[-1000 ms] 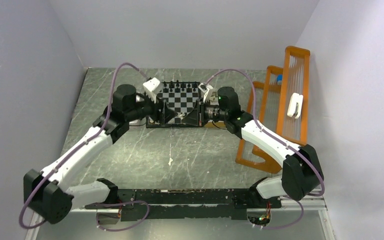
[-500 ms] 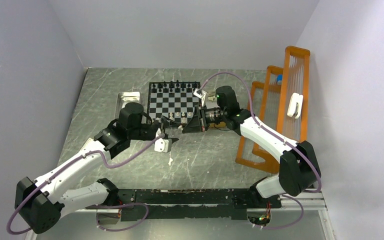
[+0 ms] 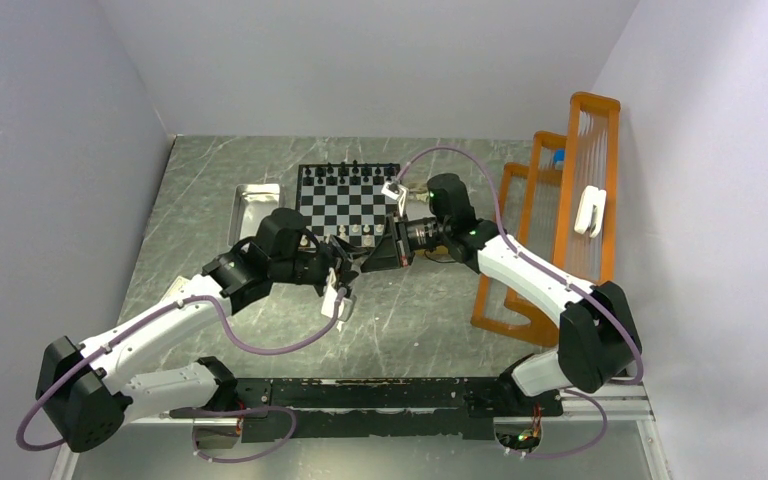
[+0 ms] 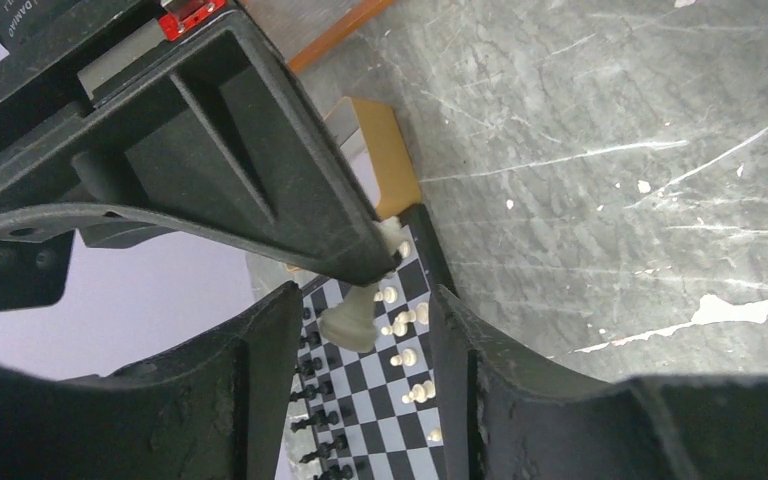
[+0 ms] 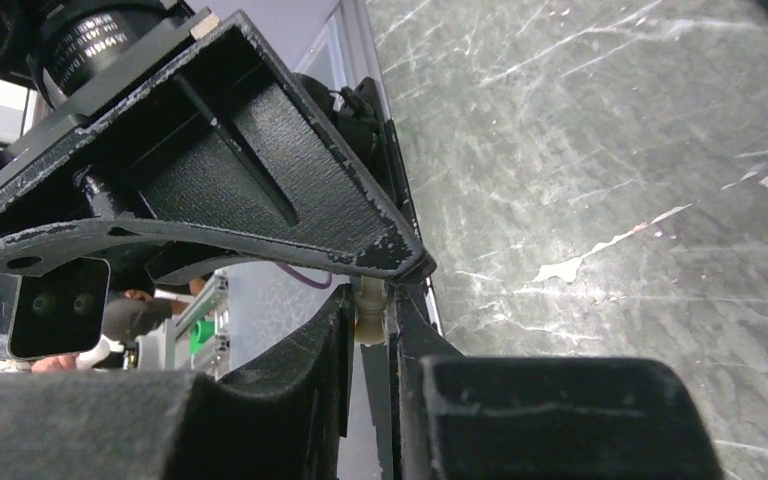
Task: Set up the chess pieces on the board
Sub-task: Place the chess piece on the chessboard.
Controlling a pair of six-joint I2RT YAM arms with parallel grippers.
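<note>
Left claw [image 4: 360,325] parted; right claw [image 5: 370,305] clamped; tips facing.

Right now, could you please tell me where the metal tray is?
In the top view, the metal tray lies flat just left of the chessboard, a narrow gap apart, its long side parallel to the board's left edge.

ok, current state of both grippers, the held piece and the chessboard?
right gripper: shut on small cream chess piece.
cream chess piece: pinched at the right gripper's tips.
left gripper: open, jaws apart, aimed at that piece.
black-and-white checked chessboard: black pieces lined along far edge, few cream pieces near side.
</note>
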